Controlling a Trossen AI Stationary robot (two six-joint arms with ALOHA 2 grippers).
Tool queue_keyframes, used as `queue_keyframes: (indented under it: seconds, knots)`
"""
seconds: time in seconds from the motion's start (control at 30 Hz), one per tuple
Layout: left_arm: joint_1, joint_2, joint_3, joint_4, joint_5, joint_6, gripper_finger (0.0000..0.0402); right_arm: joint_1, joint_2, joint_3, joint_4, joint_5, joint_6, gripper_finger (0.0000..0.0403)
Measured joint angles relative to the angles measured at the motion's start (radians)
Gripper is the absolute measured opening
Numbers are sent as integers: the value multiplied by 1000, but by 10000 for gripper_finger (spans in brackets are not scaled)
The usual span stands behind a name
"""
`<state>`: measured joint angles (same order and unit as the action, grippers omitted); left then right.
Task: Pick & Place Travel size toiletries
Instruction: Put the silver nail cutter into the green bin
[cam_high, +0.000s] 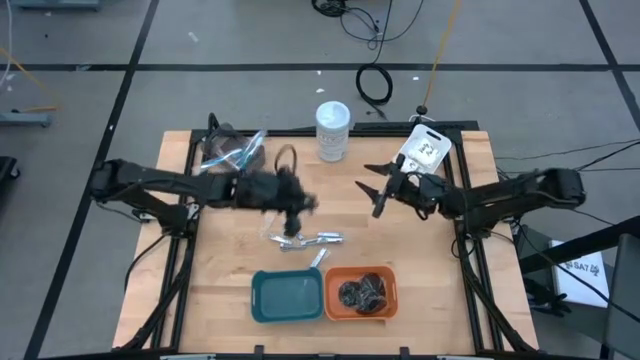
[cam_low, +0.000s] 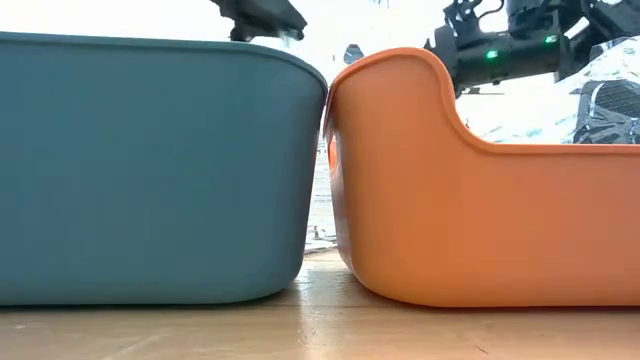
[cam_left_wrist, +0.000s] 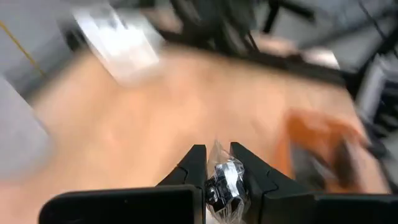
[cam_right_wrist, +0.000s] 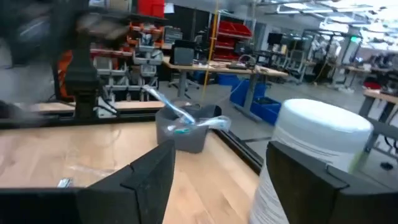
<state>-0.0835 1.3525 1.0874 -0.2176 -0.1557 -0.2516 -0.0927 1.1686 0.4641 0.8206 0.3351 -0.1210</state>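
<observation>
Starting at the left of the high view: a grey bin (cam_high: 228, 150) holding clear wrapped pieces sits near the counter's (cam_high: 420, 270) far left corner. The left pincer (cam_high: 293, 212) hangs over the middle of the counter, blurred in that view; its wrist view shows the jaws closed on a small, slim black and silver-white piece in clear wrap, pinched between the two fingers (cam_left_wrist: 194, 163). Just below it on the counter lie slim silver-white tubes (cam_high: 305, 240) — a small loose cluster, one more tube (cam_high: 317, 258) lying just beside the teal tray's far rim. Teal tray (cam_high: 287, 296) stands at the near edge, touching the orange tray (cam_high: 361, 293) on its right; the low view shows their walls pressed together. Orange tray holds several dark bundles (cam_high: 362, 291). Tall white-lidded jar (cam_high: 333, 130) stands upright at the far edge, centre. Right pincer (cam_high: 376, 186) hovers right of centre, jaws spread wide and empty — its wrist view confirms both fingers (cam_right_wrist: 146, 180) well apart. White packet with black print (cam_high: 424, 147) lies at the far right corner.
</observation>
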Motion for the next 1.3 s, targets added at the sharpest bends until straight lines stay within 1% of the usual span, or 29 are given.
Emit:
queue_keyframes:
  seconds: [0.1, 0.17, 0.23, 0.37, 0.43, 0.53, 0.63, 0.77, 0.87, 1.0, 1.07, 1.13, 1.17, 1.23, 1.3]
  knots:
    - [-105, 9, 0, -135, 0, -135, 36, -7, -58, 0, -101, 0, 28, 234]
    - [-172, 32, 0, -172, 23, -212, 36, -7, -76, 0, -170, 1, 38, 230]
    - [-234, 59, -2, -193, 69, -257, 36, -7, -82, 0, -209, 1, 51, 227]
    - [-323, 114, -1, -192, 217, -289, 36, -8, -77, 0, -242, 1, 70, 226]
    - [-346, 151, -1, -195, 243, -312, 36, -12, -75, -1, -244, 1, 101, 226]
    - [-359, 199, -1, -208, 243, -350, 36, -12, -75, -1, -242, 0, 139, 226]
    - [-362, 239, -1, -200, 247, -354, 41, -11, -75, -1, -243, 0, 161, 226]
    - [-361, 249, -1, -184, 300, -349, 80, -11, -75, -1, -243, -34, 188, 224]
    - [-360, 246, -1, -193, 306, -348, 106, -11, -75, -1, -244, -69, 201, 224]
    - [-349, 239, 0, -194, 306, -330, 127, -11, -75, -1, -257, -83, 207, 224]
    - [-338, 238, -1, -204, 323, -324, 134, -11, -75, -1, -272, -88, 207, 226]
    - [-318, 232, -1, -203, 364, -288, 138, -11, -74, -1, -285, -127, 218, 228]
    - [-309, 222, -1, -206, 369, -267, 140, -11, -68, -1, -282, -165, 229, 228]
    - [-298, 191, -1, -200, 338, -203, 141, -11, -46, 0, -268, -250, 248, 227]
    - [-288, 142, -1, -190, 253, -104, 141, -10, -10, 3, -269, -325, 276, 223]
